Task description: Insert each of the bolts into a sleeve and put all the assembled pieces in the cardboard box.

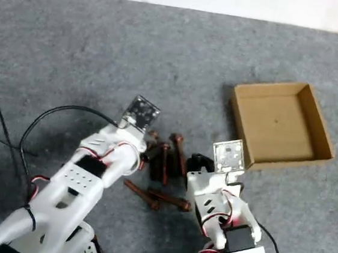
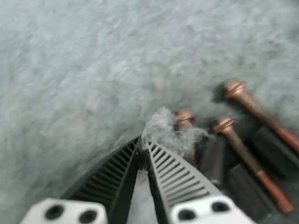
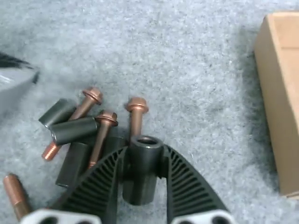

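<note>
The right gripper (image 3: 144, 151) is clamping a dark sleeve (image 3: 140, 177) between its jaws, with the sleeve's open end facing up. Just beyond it, copper bolts (image 3: 136, 119) and loose sleeves (image 3: 74, 130) are lying heaped on the grey carpet (image 3: 187, 56). The left gripper (image 2: 143, 141) is moving with its jaws pressed together, tips held above the carpet beside a bolt head (image 2: 184, 115). The cardboard box (image 1: 281, 123) is lying on the right arm's side of the heap.

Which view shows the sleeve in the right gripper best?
Right wrist view: the sleeve sits clamped in the right gripper, bore visible. High view gives a dark glimpse by the wrist camera; left wrist view faces the bolts.
</note>
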